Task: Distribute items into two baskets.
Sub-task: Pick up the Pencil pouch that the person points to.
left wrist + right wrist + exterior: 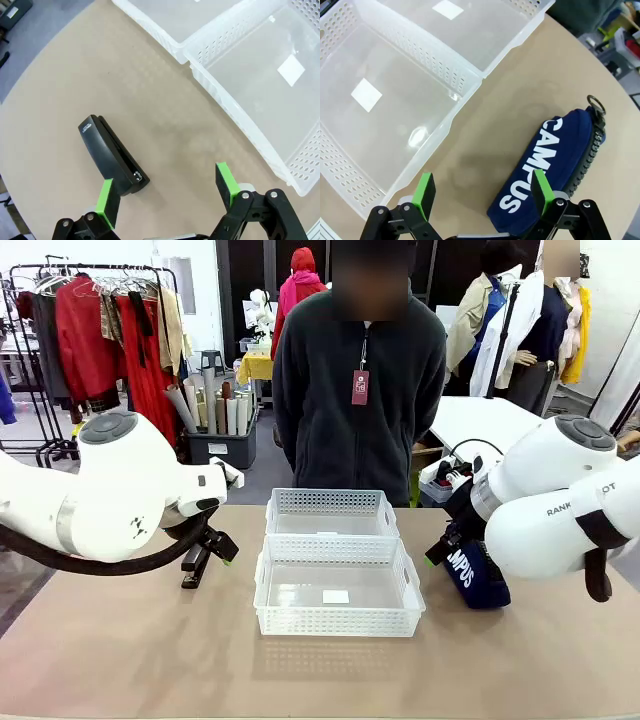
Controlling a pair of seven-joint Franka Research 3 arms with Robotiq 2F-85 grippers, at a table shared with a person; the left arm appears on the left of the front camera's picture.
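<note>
Two translucent white lattice baskets stand empty at the table's middle, the near one (337, 612) touching the far one (330, 512). The black stapler (196, 563) lies left of them. My left gripper (215, 545) hovers open just over it; in the left wrist view the stapler (112, 157) lies ahead of the left green pad (107, 200), off the gap's centre, with the gripper (167, 192) open. The navy "CAMPUS" pouch (470, 575) lies right of the baskets under my open right gripper (445, 545). In the right wrist view the pouch (550, 160) sits by the right pad (540, 187).
A person in a dark fleece (358, 390) stands at the far edge behind the baskets, hands not showing. The basket walls (235, 125) (445, 125) lie close beside both grippers. Bare tan tabletop (320, 670) stretches in front of the baskets.
</note>
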